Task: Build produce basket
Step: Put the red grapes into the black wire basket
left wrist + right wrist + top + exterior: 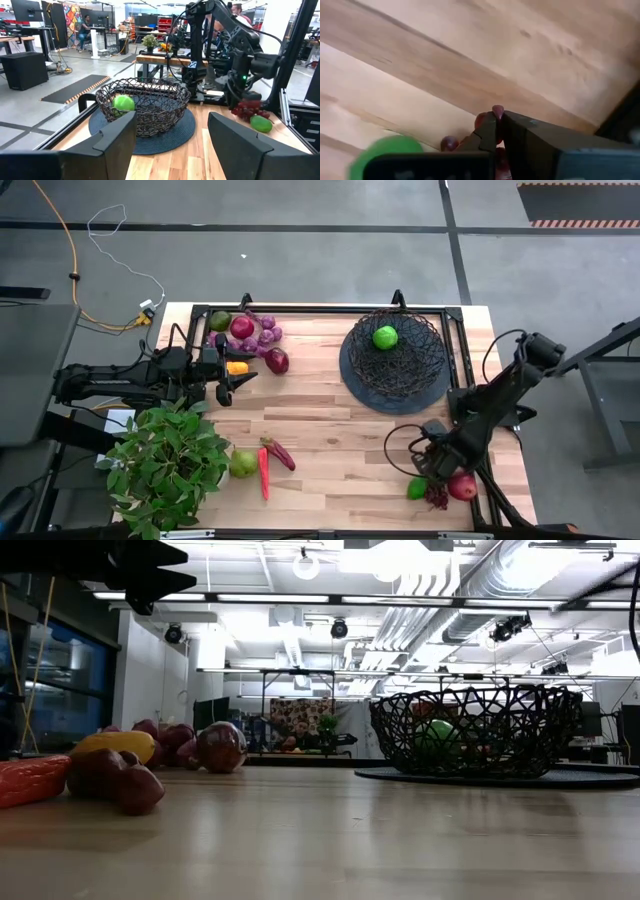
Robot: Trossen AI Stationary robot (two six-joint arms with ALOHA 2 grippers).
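Observation:
The black wire basket (395,358) stands at the table's far right with one green lime (385,337) inside; the left wrist view shows the basket (145,107) too. My right gripper (432,475) is at the near right corner, shut on a dark red grape bunch (437,495), between a lime (417,488) and a red apple (462,485). My left gripper (226,377) is open at the far left, beside a yellow-orange fruit (237,367). Behind it lie a lime, apples and purple grapes (262,335). My right gripper pinches the grape bunch near its top (481,120) between the two shut fingers, coming from above and pointing almost straight down. The bunch (247,110) hangs below the fingers. I cannot tell whether its lower end touches the table.
A leafy potted plant (165,460) fills the near left corner. A green pear (243,464) and red chilli peppers (266,468) lie next to it. Bare wood (330,430) stretches across the table's middle. A black frame (460,350) runs along the far and right edges.

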